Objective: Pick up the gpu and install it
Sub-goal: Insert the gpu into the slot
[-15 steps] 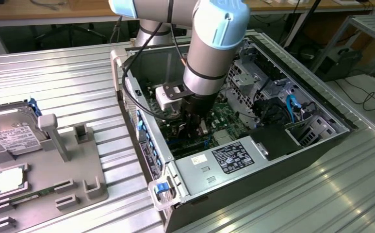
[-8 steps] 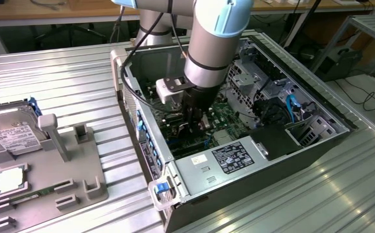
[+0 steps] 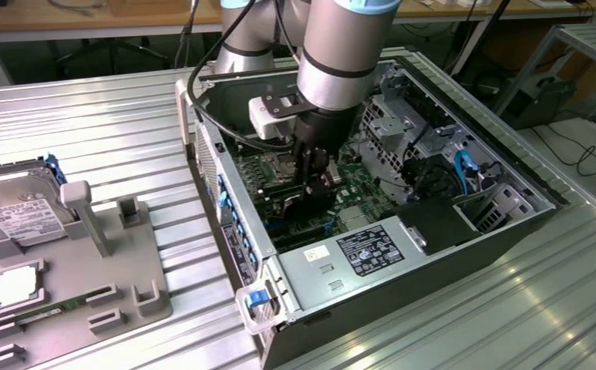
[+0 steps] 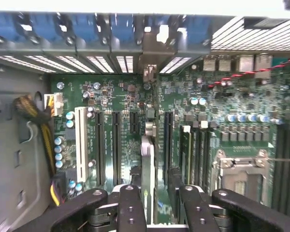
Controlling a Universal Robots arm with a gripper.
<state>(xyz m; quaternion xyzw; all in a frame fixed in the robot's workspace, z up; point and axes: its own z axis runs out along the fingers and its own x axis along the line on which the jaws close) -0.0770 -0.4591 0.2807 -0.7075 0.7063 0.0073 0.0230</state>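
Observation:
The gpu (image 3: 319, 183) is a thin dark card standing on edge inside the open computer case (image 3: 503, 177), low over the green motherboard (image 3: 355, 189). My gripper (image 3: 312, 166) reaches down into the case and is part open around the card's upper edge. In the wrist view the gpu (image 4: 146, 159) is edge-on, a narrow pale strip running between the long black expansion slots (image 4: 117, 145) towards the rear slot openings (image 4: 150, 63). My gripper (image 4: 154, 179) has one dark finger on each side of the card. Whether the card's edge sits in a slot is hidden.
A grey parts tray (image 3: 122, 270) at the exterior view's left holds a silver hard drive (image 3: 15, 216) and a slim memory stick (image 3: 48, 312). The power supply (image 3: 365, 250), drive cages (image 3: 401, 123) and case walls crowd the arm. Yellow cables (image 4: 50, 145) lie beside the slots.

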